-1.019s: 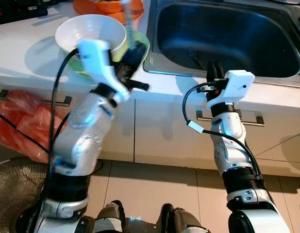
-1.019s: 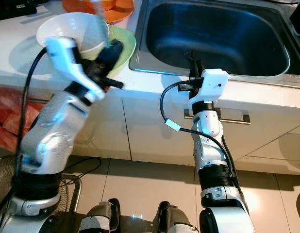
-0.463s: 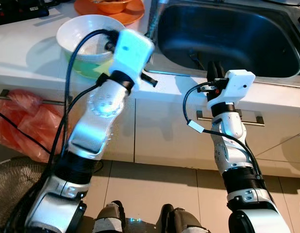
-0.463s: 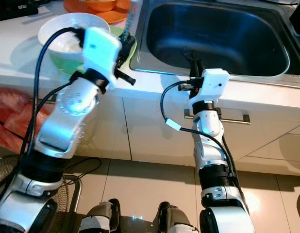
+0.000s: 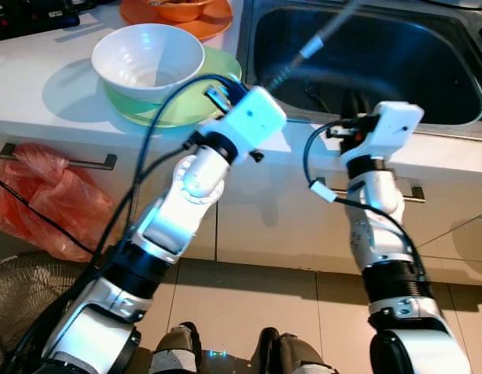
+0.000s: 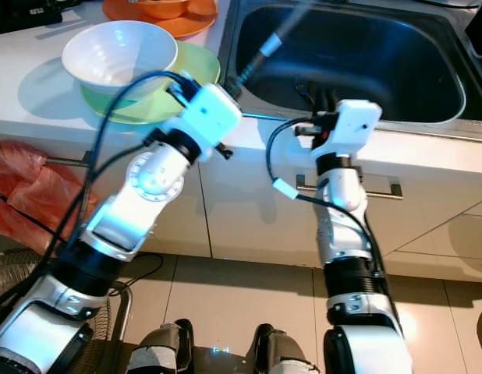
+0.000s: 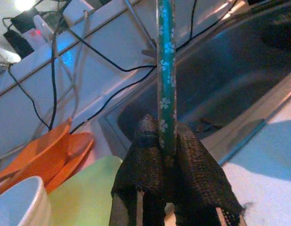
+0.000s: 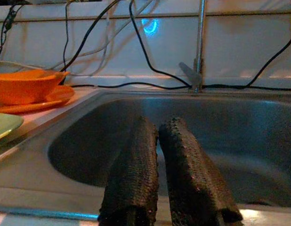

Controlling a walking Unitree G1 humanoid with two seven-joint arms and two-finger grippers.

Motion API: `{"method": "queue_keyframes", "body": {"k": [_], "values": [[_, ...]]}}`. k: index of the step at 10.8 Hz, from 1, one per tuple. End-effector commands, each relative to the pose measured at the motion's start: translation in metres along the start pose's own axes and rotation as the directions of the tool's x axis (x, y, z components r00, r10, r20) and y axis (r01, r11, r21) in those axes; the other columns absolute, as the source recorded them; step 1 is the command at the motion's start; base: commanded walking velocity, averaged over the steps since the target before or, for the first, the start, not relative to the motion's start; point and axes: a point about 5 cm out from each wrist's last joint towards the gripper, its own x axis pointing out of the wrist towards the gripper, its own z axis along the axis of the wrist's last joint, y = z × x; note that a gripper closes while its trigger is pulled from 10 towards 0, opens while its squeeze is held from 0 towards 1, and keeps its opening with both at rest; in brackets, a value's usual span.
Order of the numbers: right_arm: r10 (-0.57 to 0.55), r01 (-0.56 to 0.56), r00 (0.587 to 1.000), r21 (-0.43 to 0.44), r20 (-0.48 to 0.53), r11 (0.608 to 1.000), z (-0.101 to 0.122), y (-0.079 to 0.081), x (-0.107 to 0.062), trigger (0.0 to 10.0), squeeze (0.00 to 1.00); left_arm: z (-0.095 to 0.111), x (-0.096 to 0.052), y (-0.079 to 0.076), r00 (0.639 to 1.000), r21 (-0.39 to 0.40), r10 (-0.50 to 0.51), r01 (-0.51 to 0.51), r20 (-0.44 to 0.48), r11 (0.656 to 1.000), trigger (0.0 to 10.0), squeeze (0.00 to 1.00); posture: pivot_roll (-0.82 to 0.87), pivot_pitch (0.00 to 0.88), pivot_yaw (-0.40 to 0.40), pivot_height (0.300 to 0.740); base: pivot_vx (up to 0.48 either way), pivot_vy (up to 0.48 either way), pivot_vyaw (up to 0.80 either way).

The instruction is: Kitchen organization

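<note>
The left gripper (image 7: 162,155) has its two black fingers closed on the lower end of a green utensil handle with small white flowers (image 7: 165,75), which points out over the steel sink (image 5: 428,78); its far end is blurred, so what kind of utensil it is I cannot tell. The right gripper (image 8: 157,141) is at the front rim of the sink, fingers pressed almost together and holding nothing. On the counter beside the sink, a white bowl (image 5: 147,58) sits on a green plate (image 5: 194,105), with orange dishes (image 5: 178,12) behind
</note>
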Motion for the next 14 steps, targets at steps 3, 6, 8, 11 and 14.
{"method": "queue_keyframes", "body": {"k": [3,6,8,11,14], "values": [[-0.059,0.06,0.998,0.102,-0.01,0.993,0.009,-0.011,0.005,10.0,1.0,0.003,0.005,-0.008,1.0,0.02,0.009,-0.009,0.008,1.0,10.0,0.0,0.14,0.217,-0.042,0.74,0.0,0.0,0.0],[-0.044,0.045,0.999,0.179,-0.009,0.983,0.016,-0.007,0.008,10.0,1.0,0.0,0.01,-0.011,0.999,0.039,0.026,-0.026,-0.022,0.999,10.0,0.0,0.14,0.219,-0.042,0.74,0.0,0.0,0.0],[-0.017,0.024,0.999,0.27,-0.027,0.962,0.025,-0.004,0.01,10.0,0.0,-0.002,0.012,-0.012,0.998,0.048,0.037,-0.034,-0.047,0.998,10.0,0.0,0.14,0.224,-0.042,0.74,0.0,0.0,0.0],[-0.023,0.065,0.995,0.424,-0.102,0.903,0.027,-0.007,0.008,10.0,0.0,-0.007,0.013,-0.01,0.992,0.044,0.075,-0.071,-0.106,0.996,10.0,0.0,0.13,0.227,-0.041,0.74,0.0,0.0,0.0],[0.091,-0.009,0.988,0.554,-0.121,0.833,0.033,0.003,-0.005,10.0,0.0,-0.018,0.016,-0.007,0.972,0.056,0.12,-0.111,-0.202,0.992,10.0,0.0,0.12,0.23,-0.034,0.74,0.0,0.0,0.0]]}}
